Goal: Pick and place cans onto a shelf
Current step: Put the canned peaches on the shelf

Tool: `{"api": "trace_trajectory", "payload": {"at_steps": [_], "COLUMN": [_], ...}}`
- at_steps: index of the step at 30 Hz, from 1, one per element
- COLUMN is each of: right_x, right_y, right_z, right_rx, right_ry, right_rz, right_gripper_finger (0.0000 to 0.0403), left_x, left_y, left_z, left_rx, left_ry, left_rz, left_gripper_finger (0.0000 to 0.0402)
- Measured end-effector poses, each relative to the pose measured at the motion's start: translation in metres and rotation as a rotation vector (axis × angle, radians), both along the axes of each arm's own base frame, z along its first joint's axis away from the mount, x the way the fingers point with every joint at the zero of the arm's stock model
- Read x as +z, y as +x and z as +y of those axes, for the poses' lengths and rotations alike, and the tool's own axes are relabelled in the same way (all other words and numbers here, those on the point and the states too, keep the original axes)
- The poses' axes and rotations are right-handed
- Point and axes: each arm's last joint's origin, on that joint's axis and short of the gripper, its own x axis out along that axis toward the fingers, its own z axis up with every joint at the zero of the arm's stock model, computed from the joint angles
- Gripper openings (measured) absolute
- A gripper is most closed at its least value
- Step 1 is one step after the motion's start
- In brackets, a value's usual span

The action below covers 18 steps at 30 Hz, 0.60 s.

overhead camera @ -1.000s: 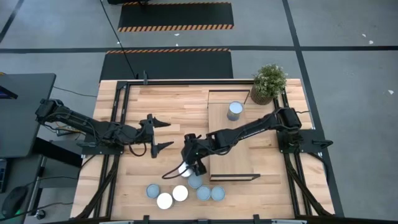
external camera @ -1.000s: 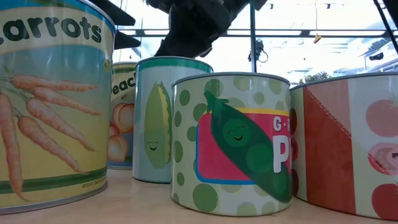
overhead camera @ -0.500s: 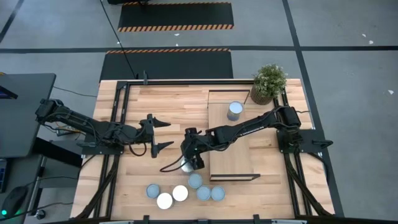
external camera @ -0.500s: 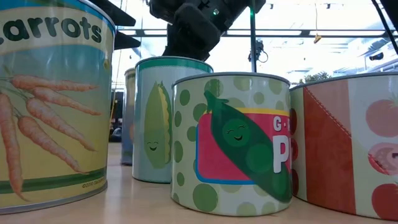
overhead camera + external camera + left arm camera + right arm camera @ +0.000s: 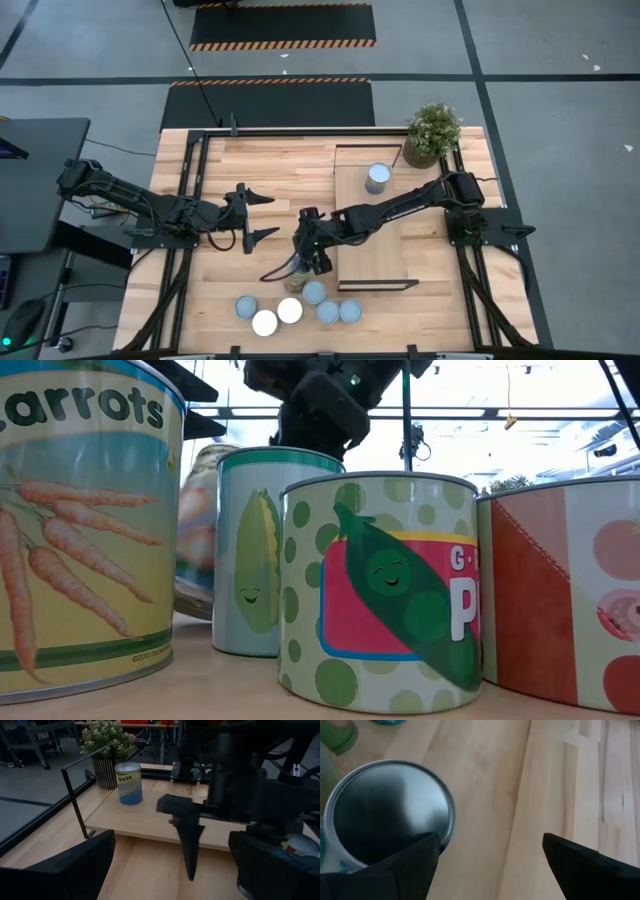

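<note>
From above, the left hand [image 5: 268, 216] hangs over the left part of the surface [image 5: 280, 165], its two fingers spread wide and holding nothing. The right arm reaches across the shelf [image 5: 372, 225] to the shelf's near left corner, where the right hand [image 5: 308, 262] sits over a tipped can [image 5: 293, 279] that shows its side. Six more cans [image 5: 290, 310] stand in a loose cluster near the front edge of the surface. One can [image 5: 377, 178] stands upright on the far end of the shelf, near the potted plant [image 5: 432, 132].

At table height, the carrot can [image 5: 85, 520], corn can [image 5: 262, 550], pea can [image 5: 380, 590] and tomato can [image 5: 565, 590] stand upright. Behind them, between the carrot and corn cans, the tipped can [image 5: 200, 530] leans clearly off vertical. The right hand [image 5: 320, 415] is just above it.

From the left wrist, the spread fingers [image 5: 75, 870] frame the shelf [image 5: 145, 820], with the can of peas [image 5: 128, 782] upright on it beside the plant [image 5: 105, 740].

From the right wrist, the fingers [image 5: 405, 870] stand far apart with bare wood between them. The tipped can's shiny end [image 5: 390, 810] lies against one finger, not in the gap.
</note>
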Motion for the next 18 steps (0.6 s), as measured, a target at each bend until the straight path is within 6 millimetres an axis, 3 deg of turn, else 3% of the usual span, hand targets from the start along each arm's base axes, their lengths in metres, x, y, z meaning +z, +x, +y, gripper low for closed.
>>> {"api": "trace_trajectory", "payload": {"at_steps": [5, 18], "right_x": [0.002, 0.006], "right_y": [-0.001, 0.0], "right_z": [0.015, 0.03], "right_rx": [0.056, 0.137], "right_ry": [-0.014, -0.004], "right_rz": [-0.025, -0.089], "right_gripper_finger": [0.0359, 0.0359], "left_x": [0.0, -0.001], "left_y": [0.0, 0.0], "left_z": [0.0, 0.0], "left_rx": [0.0, 0.001], "left_ry": [0.0, 0.0], "left_rz": [-0.001, 0.011], "left_gripper_finger": [0.0396, 0.0396]}}
